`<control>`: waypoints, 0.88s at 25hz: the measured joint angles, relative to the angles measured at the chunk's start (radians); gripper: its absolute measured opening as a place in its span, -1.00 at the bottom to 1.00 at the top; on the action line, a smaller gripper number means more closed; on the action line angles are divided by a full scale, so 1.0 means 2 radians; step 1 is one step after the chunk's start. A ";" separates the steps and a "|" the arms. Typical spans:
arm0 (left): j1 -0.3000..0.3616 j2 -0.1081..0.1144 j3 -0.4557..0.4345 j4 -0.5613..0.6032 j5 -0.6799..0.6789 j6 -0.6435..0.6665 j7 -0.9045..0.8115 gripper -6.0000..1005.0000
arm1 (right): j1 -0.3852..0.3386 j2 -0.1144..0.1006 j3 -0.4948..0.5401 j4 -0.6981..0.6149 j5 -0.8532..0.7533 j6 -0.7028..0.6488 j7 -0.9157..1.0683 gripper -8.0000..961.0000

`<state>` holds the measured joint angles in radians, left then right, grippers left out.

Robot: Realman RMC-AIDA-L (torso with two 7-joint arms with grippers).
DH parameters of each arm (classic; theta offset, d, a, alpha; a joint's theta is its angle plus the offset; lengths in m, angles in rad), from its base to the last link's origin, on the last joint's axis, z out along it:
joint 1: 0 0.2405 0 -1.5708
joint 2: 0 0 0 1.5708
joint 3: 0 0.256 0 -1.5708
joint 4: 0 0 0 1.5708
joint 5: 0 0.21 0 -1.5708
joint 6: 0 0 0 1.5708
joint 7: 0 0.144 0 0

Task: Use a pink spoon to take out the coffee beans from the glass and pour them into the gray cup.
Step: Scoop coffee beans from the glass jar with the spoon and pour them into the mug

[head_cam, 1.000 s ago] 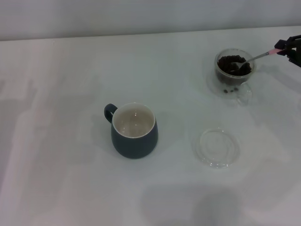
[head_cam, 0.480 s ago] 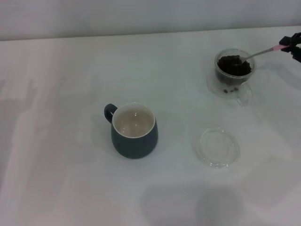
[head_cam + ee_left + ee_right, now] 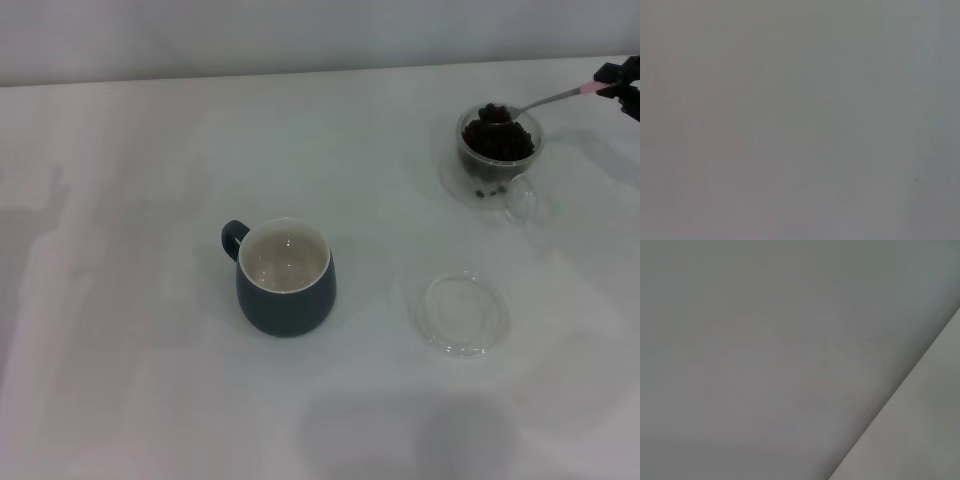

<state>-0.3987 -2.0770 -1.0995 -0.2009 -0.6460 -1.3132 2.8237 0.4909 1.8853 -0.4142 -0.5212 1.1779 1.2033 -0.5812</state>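
Worktop: we worked on a plain white worktop (image 3: 150, 380) against a pale wall; both wrist views gave us only blank grey surface.
Right gripper: our right gripper (image 3: 620, 80) sat at the far right edge of the head view, only partly in frame, its fingers clenched on the pink end of the pink spoon (image 3: 545, 100).
Left gripper: we could not see it in any view.
Pink spoon: the metal neck ran from the gripper to the bowl, which sat at the far rim of the glass (image 3: 497, 150), level with its mouth, heaped with coffee beans (image 3: 493, 112).
Glass: it stood at the far right of the worktop, its inner chamber well filled with dark beans and its clear handle pointing toward us.
Gray cup: the gray cup (image 3: 286, 278) stood near the middle of the worktop, well apart from the glass, handle on its left; its cream inside showed no beans.
Saucer: a flat clear saucer (image 3: 463, 314) lay between cup and glass, nearer to us, and was bare.
Progress: we judged the first scoop loaded but not yet clear of the glass.
Remaining: we still had to carry the load across to the gray cup, tip it in, and probably repeat for the remaining beans.
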 joint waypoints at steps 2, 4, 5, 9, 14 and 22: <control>-0.001 0.000 0.000 0.000 0.000 0.000 0.000 0.63 | 0.002 0.003 0.000 -0.001 0.000 0.007 -0.001 -0.69; -0.002 0.000 0.000 0.000 0.000 0.000 0.000 0.63 | 0.005 0.007 -0.001 -0.003 0.001 0.014 -0.002 -0.69; -0.003 0.000 0.000 0.000 0.000 0.001 0.000 0.63 | 0.006 0.009 -0.002 -0.004 0.001 0.019 -0.003 -0.69; -0.004 0.000 0.000 0.000 0.001 0.003 0.000 0.63 | 0.014 0.020 -0.005 -0.007 0.005 0.035 -0.012 -0.68; -0.004 0.000 0.000 0.000 0.003 0.003 0.000 0.63 | 0.023 0.040 -0.016 -0.024 0.006 0.054 -0.016 -0.68; -0.003 -0.001 0.003 0.000 0.005 0.005 0.000 0.63 | 0.035 0.063 -0.071 -0.041 0.007 0.083 -0.011 -0.67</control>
<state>-0.4039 -2.0792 -1.0934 -0.2009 -0.6370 -1.3042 2.8241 0.5605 2.0119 -0.5562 -0.6039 1.1910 1.3701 -0.6036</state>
